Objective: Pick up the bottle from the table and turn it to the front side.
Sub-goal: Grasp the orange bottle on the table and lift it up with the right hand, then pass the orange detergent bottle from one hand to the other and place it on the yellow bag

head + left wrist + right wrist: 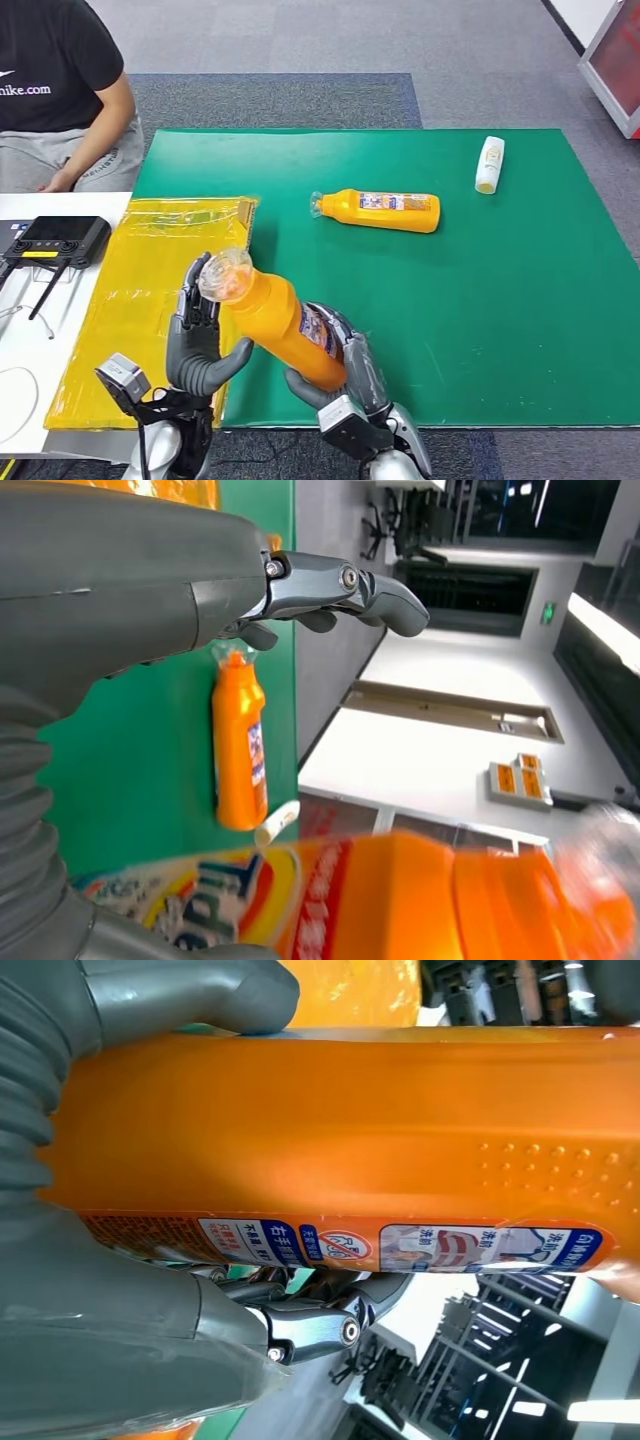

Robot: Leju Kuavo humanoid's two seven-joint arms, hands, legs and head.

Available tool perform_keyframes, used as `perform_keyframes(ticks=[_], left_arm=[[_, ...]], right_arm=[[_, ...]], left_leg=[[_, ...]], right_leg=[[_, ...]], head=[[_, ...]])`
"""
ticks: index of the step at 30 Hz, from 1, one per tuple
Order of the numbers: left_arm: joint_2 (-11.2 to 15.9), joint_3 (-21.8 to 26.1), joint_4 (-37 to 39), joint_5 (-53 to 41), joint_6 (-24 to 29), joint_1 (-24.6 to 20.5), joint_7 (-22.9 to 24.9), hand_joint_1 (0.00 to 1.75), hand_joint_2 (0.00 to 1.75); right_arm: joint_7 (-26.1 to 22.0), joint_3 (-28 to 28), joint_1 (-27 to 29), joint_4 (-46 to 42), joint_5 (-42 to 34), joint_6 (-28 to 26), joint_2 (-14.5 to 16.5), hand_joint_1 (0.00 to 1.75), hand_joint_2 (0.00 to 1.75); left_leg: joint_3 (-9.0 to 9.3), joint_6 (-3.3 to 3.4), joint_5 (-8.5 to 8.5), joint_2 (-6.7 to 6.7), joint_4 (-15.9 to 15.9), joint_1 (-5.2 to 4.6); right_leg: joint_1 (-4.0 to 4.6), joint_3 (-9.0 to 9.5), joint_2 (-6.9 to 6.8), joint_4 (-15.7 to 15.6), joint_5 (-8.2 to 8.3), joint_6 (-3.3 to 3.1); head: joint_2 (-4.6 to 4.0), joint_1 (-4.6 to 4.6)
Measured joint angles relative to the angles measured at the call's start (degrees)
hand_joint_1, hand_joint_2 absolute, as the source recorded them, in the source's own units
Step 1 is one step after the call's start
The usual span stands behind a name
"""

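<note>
An orange bottle (275, 318) with a clear cap is held tilted above the near edge of the green mat (490, 300), cap end toward the left. My right hand (349, 375) grips its base end; in the right wrist view the bottle (340, 1120) lies between the thumb (189, 990) and the fingers (317, 1325). My left hand (198, 345) is by the cap end, fingers spread behind the cap and thumb under the neck. In the left wrist view its fingers (362, 585) are stretched out, apart from the bottle (453, 900).
A second orange bottle (381, 211) lies on its side mid-mat, and a small white bottle (490, 164) lies at the far right. A yellow plastic bag (143, 290) covers the left. A black controller (56, 240) sits on the white table; a person (60, 90) sits beyond.
</note>
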Motion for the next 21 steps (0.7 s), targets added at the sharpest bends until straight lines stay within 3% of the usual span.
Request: perform_keyframes(ticks=[21], left_arm=[[0.2, -2.0, 1.7, 3.5, -1.7, -1.4, 2.1, 0.00, 1.75]], right_arm=[[-0.4, 0.6, -1.5, 5.4, 0.6, -1.0, 0.0, 1.75, 1.75]], left_leg=[[-0.02, 0.00, 0.00, 0.00, 0.0, 0.00]], right_leg=[[0.00, -0.01, 0.00, 0.0, 0.00, 0.00]], head=[[0.00, 0.00]])
